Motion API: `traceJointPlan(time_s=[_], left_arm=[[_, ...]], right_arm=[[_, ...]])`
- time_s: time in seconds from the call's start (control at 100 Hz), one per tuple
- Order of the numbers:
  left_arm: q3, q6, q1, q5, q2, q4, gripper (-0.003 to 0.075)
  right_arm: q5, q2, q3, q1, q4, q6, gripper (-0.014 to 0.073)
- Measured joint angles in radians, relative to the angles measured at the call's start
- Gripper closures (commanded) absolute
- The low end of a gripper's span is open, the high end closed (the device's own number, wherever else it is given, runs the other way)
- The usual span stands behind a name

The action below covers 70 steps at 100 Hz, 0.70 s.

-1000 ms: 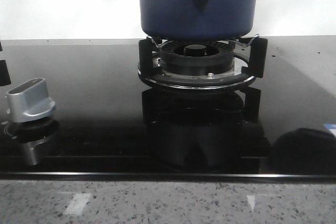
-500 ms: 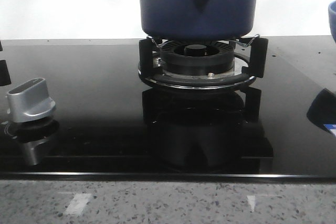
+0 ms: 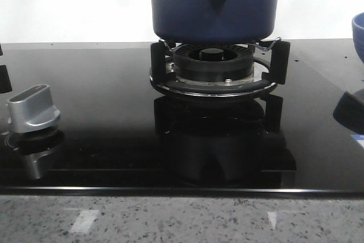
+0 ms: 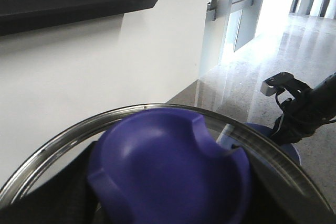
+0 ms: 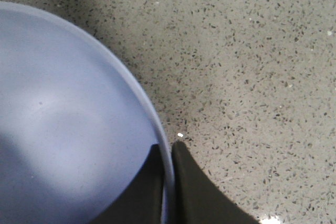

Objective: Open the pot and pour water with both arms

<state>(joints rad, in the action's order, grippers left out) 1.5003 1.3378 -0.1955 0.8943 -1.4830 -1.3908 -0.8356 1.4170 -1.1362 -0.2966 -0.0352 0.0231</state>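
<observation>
At the near left of the front view we see a silver stove knob [image 3: 33,109] standing on the glossy black cooktop surface [image 3: 102,118]. In the middle sits the burner [image 3: 213,61] inside its black pan support [image 3: 219,78], and the pot [image 3: 215,3] rests on that support, its pointed handle mount facing us. At the far right edge a blue bowl [image 3: 358,35] just enters the view above the cooktop.

In the left wrist view a glass lid [image 4: 157,166] with a blue knob [image 4: 168,177] fills the picture; we cannot tell how the left end effector stands. In the right wrist view the right end effector [image 5: 167,182] is narrow, its dark fingers [image 5: 191,192] pinching the bowl's rim over a speckled counter [image 5: 252,66]
</observation>
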Motion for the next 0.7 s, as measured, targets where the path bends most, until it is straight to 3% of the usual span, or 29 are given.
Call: traceJointPlan(time_s=[0.29, 0.7], left_arm=[[0.0, 0.002, 0.0, 0.0, 0.0, 0.0, 0.051], [0.0, 0.004, -0.048, 0.005, -0.028, 0.0, 0.051]], right_arm=[[0.0, 0.007, 0.0, 0.0, 0.005, -0.002, 0.0343], [-0.061, -0.144, -0.151, 0.0, 0.001, -0.002, 0.033]])
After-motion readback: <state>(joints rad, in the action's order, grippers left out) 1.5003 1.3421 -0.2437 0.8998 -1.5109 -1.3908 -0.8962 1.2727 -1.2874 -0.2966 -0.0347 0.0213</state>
